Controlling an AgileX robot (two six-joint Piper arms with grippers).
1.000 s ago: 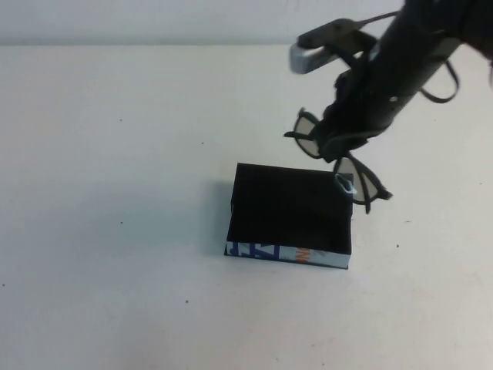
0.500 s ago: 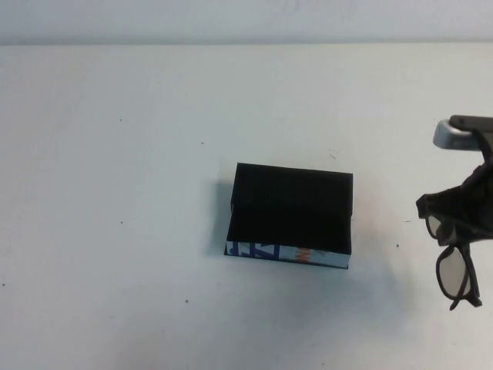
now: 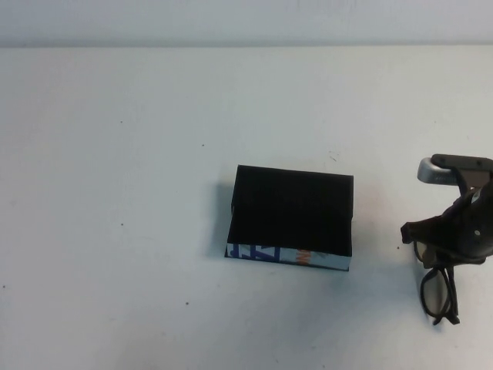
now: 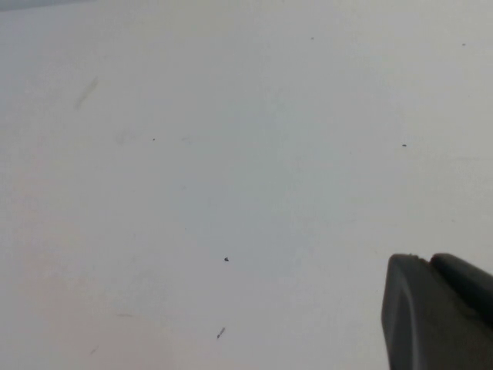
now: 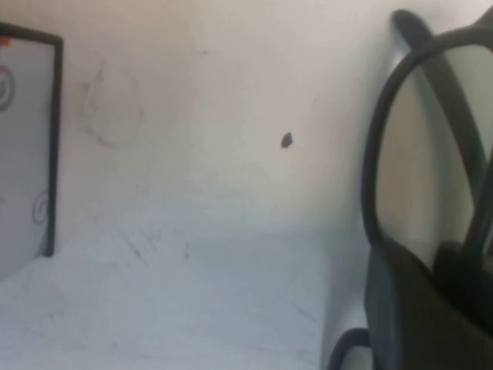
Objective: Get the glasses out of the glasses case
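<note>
On the white table (image 3: 115,154) we see the glasses case (image 3: 291,216), a black box with a white side strip in blue lettering and an orange mark facing the robot, sitting near the middle, slightly to the right. The glasses (image 3: 437,293) are out of it, well apart to its right near the table's right edge, and hang from the right gripper (image 3: 451,239), which is clamped on the frame at the upper lens while the lower lens dangles toward the robot's side. We cannot tell whether the lowest rim touches the table. In the right wrist view a dark rim and grey-tinted lens of the glasses (image 5: 420,154) fill one side, with a grey edge of the glasses case (image 5: 27,146) on the other. The left gripper (image 4: 439,316) shows only as a dark tip in its own wrist view, over bare table (image 4: 231,154), out of the high view.
</note>
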